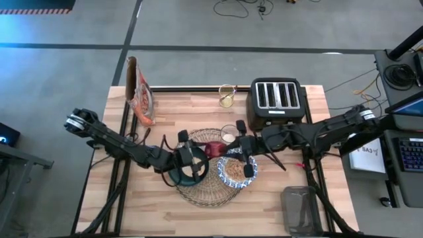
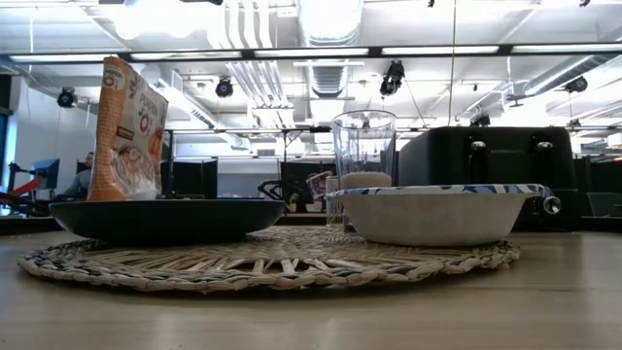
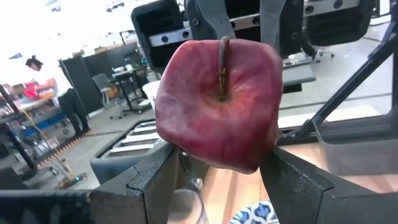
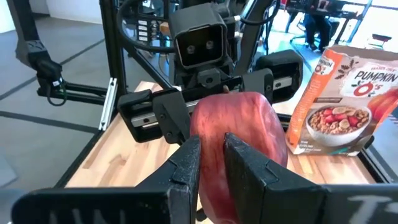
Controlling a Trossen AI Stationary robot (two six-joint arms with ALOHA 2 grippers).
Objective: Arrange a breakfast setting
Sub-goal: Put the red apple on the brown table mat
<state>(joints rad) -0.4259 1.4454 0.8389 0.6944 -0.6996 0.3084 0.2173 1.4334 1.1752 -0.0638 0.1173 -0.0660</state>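
A red apple (image 3: 217, 102), soft and wrinkled, is clamped between the right gripper fingers; the left gripper is open around it opposite.

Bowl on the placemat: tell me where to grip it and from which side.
Probably best to pinch the bowl by its thin flared rim from above, one finger inside, on the side away from the plate; the glass stands close behind it. It holds cereal, so keep it level.
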